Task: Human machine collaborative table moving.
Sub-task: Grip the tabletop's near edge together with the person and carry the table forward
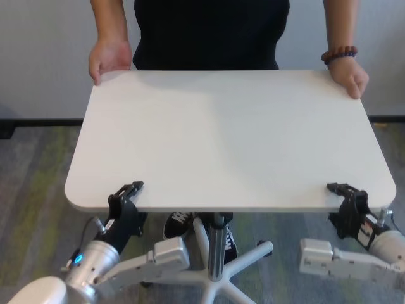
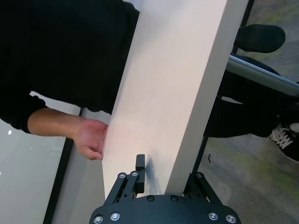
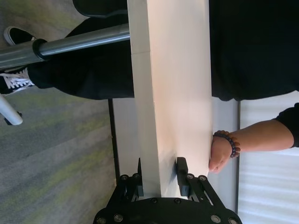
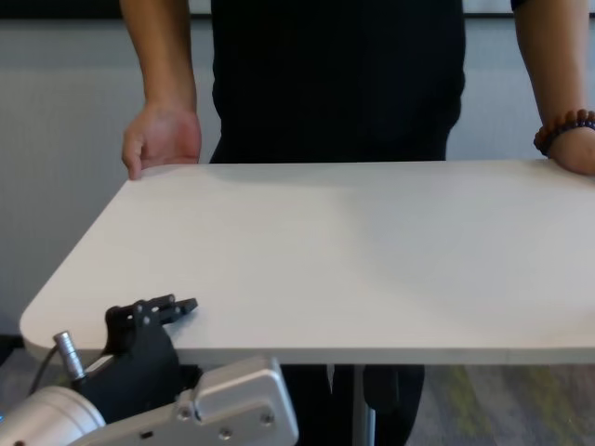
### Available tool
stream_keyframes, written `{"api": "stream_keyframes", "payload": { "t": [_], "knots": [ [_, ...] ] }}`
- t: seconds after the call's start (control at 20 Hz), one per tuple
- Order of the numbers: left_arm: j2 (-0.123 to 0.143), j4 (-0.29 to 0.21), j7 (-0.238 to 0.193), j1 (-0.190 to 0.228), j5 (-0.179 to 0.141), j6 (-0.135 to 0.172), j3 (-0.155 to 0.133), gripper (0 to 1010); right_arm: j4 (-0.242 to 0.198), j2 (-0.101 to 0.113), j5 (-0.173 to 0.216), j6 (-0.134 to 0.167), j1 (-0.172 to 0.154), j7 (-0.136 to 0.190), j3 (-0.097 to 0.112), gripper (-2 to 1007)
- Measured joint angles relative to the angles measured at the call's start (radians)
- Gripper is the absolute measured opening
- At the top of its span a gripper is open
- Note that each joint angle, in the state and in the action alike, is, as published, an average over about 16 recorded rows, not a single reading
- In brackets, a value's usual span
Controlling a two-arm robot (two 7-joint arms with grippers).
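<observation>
My left claw [image 1: 126, 192] pinches the bench [image 1: 228, 139] at its near edge, by the near-left corner, one finger on top, one under. Across the bench, the human [image 1: 209, 31] stands at the far edge w/ a hand [image 1: 109, 58] on the far-left corner & a braceleted hand [image 1: 349, 77] on the far-right one. Grey pedestal leg [image 1: 217, 244] sits under the bench middle. My right claw [image 1: 345, 193] pinches the near edge by the near-right corner, same grip.
</observation>
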Motion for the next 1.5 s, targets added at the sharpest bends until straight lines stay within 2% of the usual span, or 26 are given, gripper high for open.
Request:
{"api": "stream_keyframes", "payload": {
  "t": [0.6, 1.5],
  "knots": [
    [-0.041, 0.094, 0.036, -0.088, 0.012, -0.002, 0.042, 375, 0.079, -0.003, -0.011, -0.021, 0.101, 0.002, -0.031, 356],
    [-0.097, 0.249, 0.092, -0.203, 0.025, -0.017, 0.095, 375, 0.237, -0.025, -0.019, -0.056, 0.231, -0.029, -0.097, 354]
  ]
}}
